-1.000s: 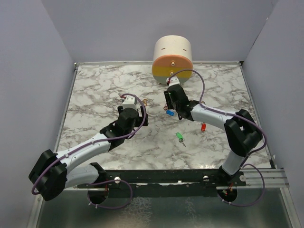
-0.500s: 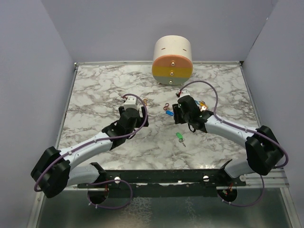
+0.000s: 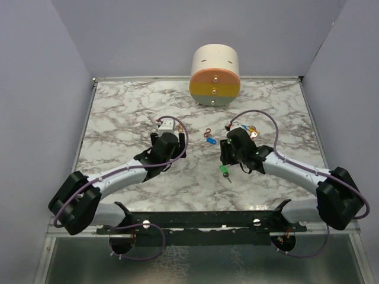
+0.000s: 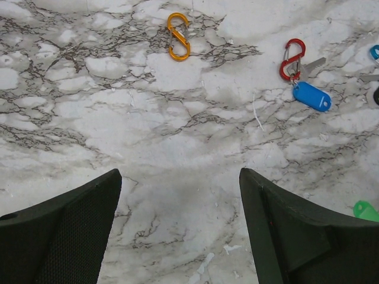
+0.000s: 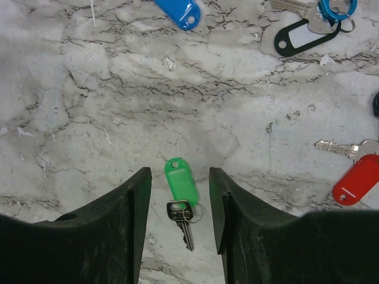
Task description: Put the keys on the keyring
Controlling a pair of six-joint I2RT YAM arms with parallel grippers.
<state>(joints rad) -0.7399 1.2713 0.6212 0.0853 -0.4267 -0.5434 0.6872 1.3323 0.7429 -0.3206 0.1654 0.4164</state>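
Right hand [image 5: 179, 177]: jaws partly open, above the desk, short of the green key [image 5: 180, 187] lying on it, no grip. Left hand [image 4: 180, 174]: jaws wide apart, empty.

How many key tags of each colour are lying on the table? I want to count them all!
Green tag: 1
Blue tag: 1
Black tag: 1
Red tag: 1
Yellow-orange tag: 1 (tiny, seen only from above)
Total: 5
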